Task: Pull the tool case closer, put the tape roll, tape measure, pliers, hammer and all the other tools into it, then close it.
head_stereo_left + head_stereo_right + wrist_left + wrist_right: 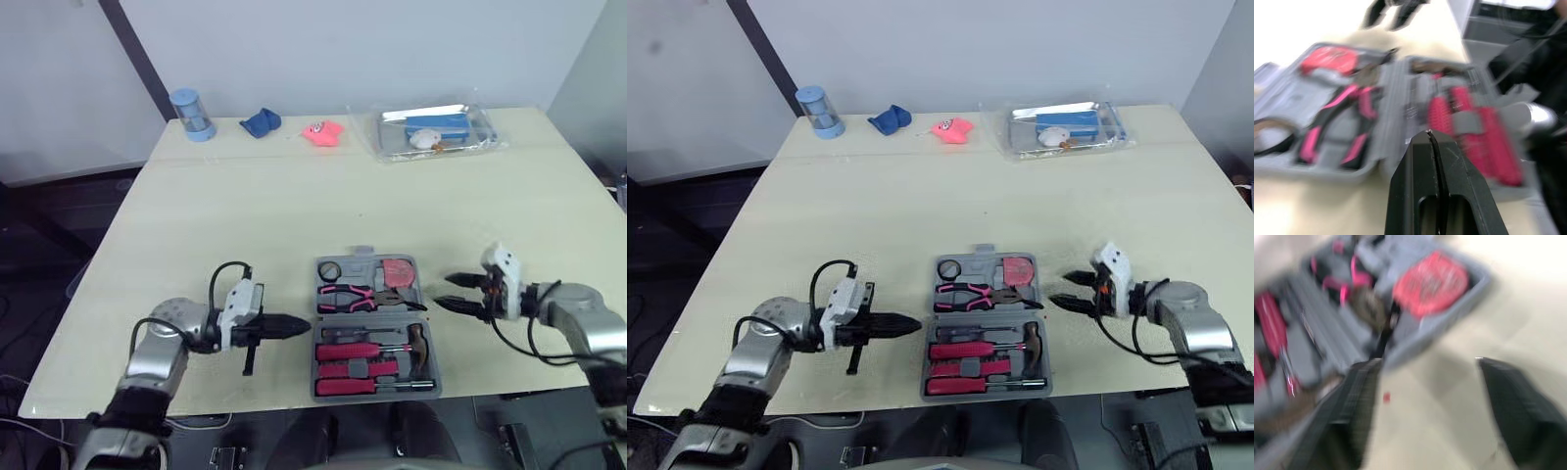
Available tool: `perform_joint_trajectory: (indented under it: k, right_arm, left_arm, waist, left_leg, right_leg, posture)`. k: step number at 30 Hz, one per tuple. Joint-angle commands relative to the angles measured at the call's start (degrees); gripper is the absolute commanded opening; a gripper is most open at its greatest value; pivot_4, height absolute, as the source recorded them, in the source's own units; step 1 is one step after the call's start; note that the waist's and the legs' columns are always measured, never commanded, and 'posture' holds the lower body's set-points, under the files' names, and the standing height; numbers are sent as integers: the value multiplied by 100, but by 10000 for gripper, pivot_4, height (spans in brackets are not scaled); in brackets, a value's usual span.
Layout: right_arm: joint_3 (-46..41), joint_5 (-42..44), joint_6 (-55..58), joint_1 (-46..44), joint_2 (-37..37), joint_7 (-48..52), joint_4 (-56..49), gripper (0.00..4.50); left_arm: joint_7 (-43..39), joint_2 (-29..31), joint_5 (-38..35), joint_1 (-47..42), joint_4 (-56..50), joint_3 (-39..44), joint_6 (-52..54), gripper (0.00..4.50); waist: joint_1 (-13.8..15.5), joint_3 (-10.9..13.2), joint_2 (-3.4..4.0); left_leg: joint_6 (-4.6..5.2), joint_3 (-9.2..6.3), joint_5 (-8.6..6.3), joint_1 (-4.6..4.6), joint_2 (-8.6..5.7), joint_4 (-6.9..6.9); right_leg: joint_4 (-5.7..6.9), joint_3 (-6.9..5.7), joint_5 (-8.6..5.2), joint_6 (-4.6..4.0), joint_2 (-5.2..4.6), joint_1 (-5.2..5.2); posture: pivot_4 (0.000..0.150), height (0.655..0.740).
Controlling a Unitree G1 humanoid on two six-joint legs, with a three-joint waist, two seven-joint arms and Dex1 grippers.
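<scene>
The open case (pixel 367 317) lies at the table's (pixel 294 211) front edge, holding the tape roll (pixel 329 270), pliers (pixel 348 297), tape measure (pixel 397 271) and hammer (pixel 419 345). The left gripper (pixel 304 324), fingers pressed together, points at its left side. The right gripper (pixel 440 292), spread and empty, is just off its right side. A cylinder (pixel 191 115), cloth (pixel 260 122), toy (pixel 321 132) and tray (pixel 436 130) line the far edge.

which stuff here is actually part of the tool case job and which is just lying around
Part of the job:
tool case, lying open
tape roll, tape measure, pliers, hammer and screwdrivers, all inside it
left gripper, shut
right gripper, open

Just lying about, at the far side:
blue cylinder
blue crumpled item
pink item
clear plastic pack
</scene>
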Motion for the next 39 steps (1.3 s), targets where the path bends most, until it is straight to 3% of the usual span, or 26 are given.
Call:
perform_joint_trajectory:
  k: [1,9,18,26,39]
  right_arm:
    - [51,163,714,-528,165,-66,519,44626]
    - [585,-583,395,-2083,646,168,3203,44626]
    - [445,-583,530,-2729,1382,554,4222,44626]
    - [253,-545,658,-2877,1496,902,4321,44626]
    - [121,-211,1084,-2750,1439,1595,3522,44626]
  left_arm:
    - [-48,59,-43,139,-514,-319,209,0]
    - [287,94,417,246,-719,-949,469,0]
    - [667,118,1142,165,-313,-1343,94,0]
    - [768,56,1201,222,-31,-1388,-169,0]
    - [772,-8,1105,221,355,-1348,-483,0]
  waist:
    - [16,0,0]
    - [-39,0,0]
    - [-189,-13,-3]
    - [-169,-16,3]
    - [-167,-18,13]
  left_leg:
    - [0,0,0,0,-2,0]
    - [0,7,0,3,-3,-2]
    - [-1,10,0,9,5,-8]
    - [-1,9,-1,7,7,-12]
    - [-1,9,-1,7,7,-13]
  right_leg:
    - [0,-1,0,0,0,1]
    - [-2,3,0,0,3,0]
    - [-1,15,2,-3,11,-2]
    - [-3,15,2,-3,10,-5]
    - [-2,16,2,-3,10,-8]
  posture:
    - [1500,7400]
    - [1500,7400]
    - [1500,7400]
    - [1500,7400]
    - [1500,7400]
